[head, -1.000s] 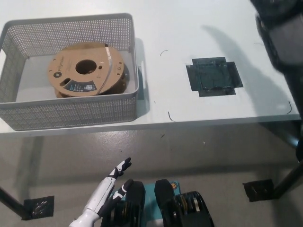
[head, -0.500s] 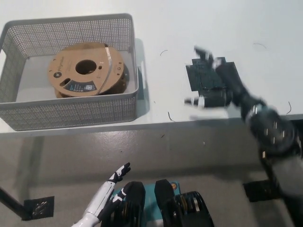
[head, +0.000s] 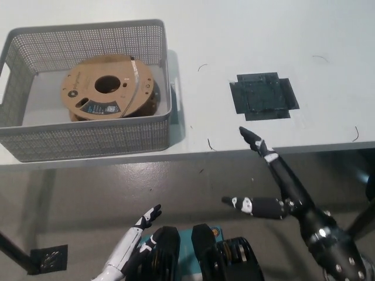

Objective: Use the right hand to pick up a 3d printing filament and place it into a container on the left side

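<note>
Right robot hand (head: pixel 275 187) has pulled back off the bench (head: pixel 246 35), fingers spread, empty. Spool (head: pixel 108 88) lies in basket (head: pixel 88 137), left. Left robot hand (head: pixel 140 225) rests low, released.

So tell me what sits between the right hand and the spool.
The basket's mesh wall does: the spool already lies inside the basket, so its right and front walls stand between it and the right hand, which hangs open off the table's front edge. The left hand rests low.
</note>
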Robot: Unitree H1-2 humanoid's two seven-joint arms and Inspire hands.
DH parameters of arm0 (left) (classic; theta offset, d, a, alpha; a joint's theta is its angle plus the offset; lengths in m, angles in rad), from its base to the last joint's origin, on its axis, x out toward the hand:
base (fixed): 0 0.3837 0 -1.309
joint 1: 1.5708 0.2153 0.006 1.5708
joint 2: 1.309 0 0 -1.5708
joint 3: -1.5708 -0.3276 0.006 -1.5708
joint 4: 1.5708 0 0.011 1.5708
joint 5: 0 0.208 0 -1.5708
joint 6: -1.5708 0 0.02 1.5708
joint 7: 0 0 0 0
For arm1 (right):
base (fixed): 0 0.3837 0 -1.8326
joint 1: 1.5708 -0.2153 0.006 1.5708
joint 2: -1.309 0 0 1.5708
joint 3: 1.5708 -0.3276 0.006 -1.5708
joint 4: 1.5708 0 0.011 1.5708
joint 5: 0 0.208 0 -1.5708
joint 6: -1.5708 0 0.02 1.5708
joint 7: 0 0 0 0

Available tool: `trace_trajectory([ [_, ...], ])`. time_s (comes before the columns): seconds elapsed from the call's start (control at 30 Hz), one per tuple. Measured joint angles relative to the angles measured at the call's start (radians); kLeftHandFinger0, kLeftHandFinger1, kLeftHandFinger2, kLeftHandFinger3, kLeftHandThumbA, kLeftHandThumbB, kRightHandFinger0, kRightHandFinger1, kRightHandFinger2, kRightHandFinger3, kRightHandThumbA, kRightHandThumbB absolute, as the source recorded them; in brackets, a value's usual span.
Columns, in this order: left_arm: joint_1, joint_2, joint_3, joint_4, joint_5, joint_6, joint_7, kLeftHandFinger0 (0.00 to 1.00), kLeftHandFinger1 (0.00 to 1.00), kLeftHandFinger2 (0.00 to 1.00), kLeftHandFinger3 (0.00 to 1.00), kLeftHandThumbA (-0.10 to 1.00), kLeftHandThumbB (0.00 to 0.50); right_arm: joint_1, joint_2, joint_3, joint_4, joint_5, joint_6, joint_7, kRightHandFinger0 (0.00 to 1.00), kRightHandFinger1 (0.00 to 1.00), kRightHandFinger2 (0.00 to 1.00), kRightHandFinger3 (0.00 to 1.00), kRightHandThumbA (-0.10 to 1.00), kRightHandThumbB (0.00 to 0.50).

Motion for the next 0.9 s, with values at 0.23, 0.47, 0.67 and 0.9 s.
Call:
trace_trajectory([
  [0.23,0.001,-0.001,0.000,0.000,0.001,-0.001,0.001,1.00,1.00,1.00,1.00,1.00,0.210,0.150,0.003,-0.010,-0.177,-0.029,-0.104,-0.031,1.00,1.00,1.00,1.00,1.00,0.223],
  [0.47,0.001,-0.009,0.003,0.000,0.000,-0.006,0.004,1.00,1.00,1.00,1.00,1.00,0.215,0.224,0.018,-0.015,-0.120,-0.043,-0.218,-0.073,1.00,1.00,1.00,1.00,1.00,0.192],
  [0.67,0.001,-0.022,0.006,-0.003,-0.005,-0.019,0.033,1.00,1.00,1.00,1.00,1.00,0.219,0.183,0.054,-0.020,0.150,-0.049,-0.306,-0.115,1.00,1.00,1.00,1.00,1.00,0.166],
  [0.9,-0.007,-0.030,0.011,-0.005,-0.018,-0.024,0.082,1.00,1.00,1.00,1.00,1.00,0.195,0.098,0.058,-0.014,0.387,-0.063,-0.341,-0.130,1.00,1.00,1.00,1.00,1.00,0.124],
])
